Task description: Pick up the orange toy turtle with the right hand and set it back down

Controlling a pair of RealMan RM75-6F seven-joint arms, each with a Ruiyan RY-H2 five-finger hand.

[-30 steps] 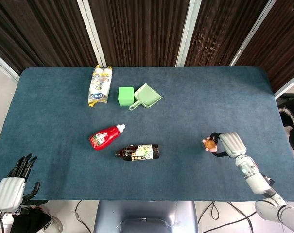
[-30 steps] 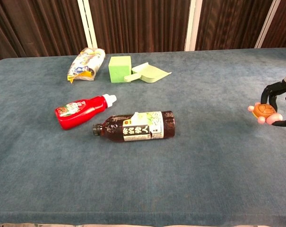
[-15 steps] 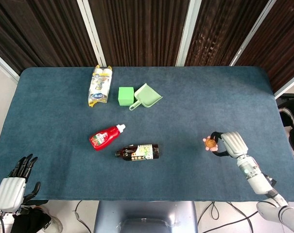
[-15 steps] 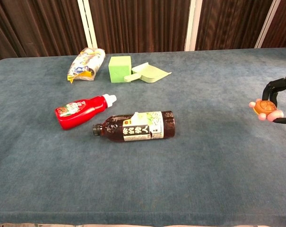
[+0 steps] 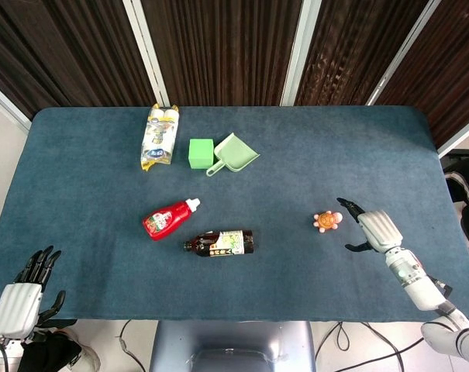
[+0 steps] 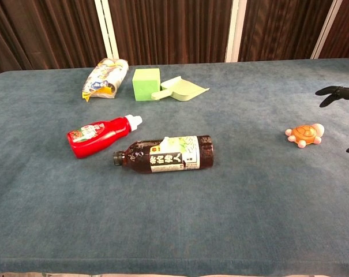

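Observation:
The orange toy turtle (image 5: pixel 325 222) (image 6: pixel 304 134) lies on the blue table (image 5: pixel 296 186), right of centre, with nothing touching it. My right hand (image 5: pixel 371 230) hovers just to the turtle's right, its fingers spread and empty; in the chest view only its dark fingertips (image 6: pixel 334 93) show at the right edge. My left hand (image 5: pixel 21 298) hangs off the table's near left corner, fingers apart, holding nothing.
A dark tea bottle (image 5: pixel 218 242) (image 6: pixel 165 154) and a red ketchup bottle (image 5: pixel 169 218) (image 6: pixel 101 134) lie mid-table. Further back sit a green cube (image 5: pixel 200 152), a green scoop (image 5: pixel 234 153) and a snack bag (image 5: pixel 160 136).
My right hand has let go of the turtle and drawn back to the right. The turtle now rests on the table instead of being held above it.

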